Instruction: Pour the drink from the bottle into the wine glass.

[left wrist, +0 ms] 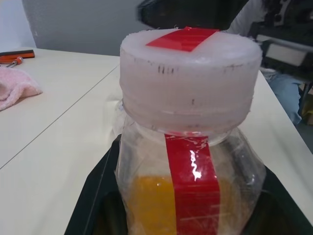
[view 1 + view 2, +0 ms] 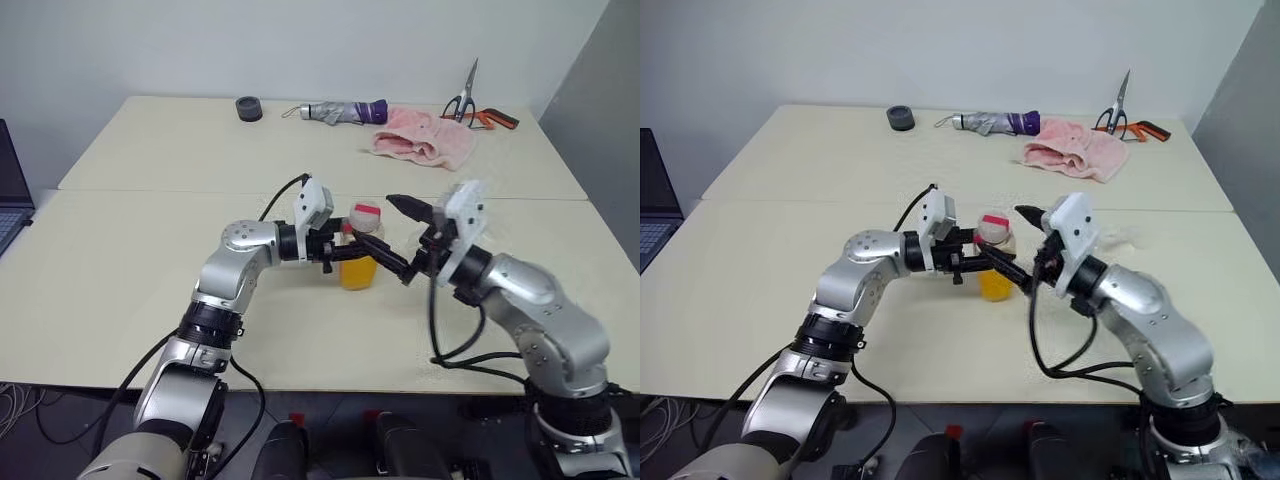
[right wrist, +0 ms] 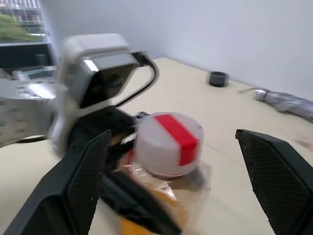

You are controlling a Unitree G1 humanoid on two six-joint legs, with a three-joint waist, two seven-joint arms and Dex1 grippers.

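Observation:
The bottle (image 2: 362, 232), a small clear plastic one with a red stripe and a white cap (image 3: 167, 142) taped red, is held upright above mid-table. The orange drink (image 2: 357, 275) fills its lower part. My left gripper (image 2: 375, 260) comes in from the left and is shut on the bottle's body, black fingers (image 1: 93, 196) on either side. My right gripper (image 3: 172, 134) is open just right of the bottle, its wide-spread fingers (image 3: 85, 181) flanking the cap without touching it. The wine glass is hidden.
At the far side of the table lie a pink towel (image 2: 425, 140), scissors (image 2: 470, 105), a folded umbrella (image 2: 340, 112) and a small black round object (image 2: 249, 108). A laptop (image 2: 10, 200) sits at the left edge. A seam (image 2: 150, 190) crosses the table.

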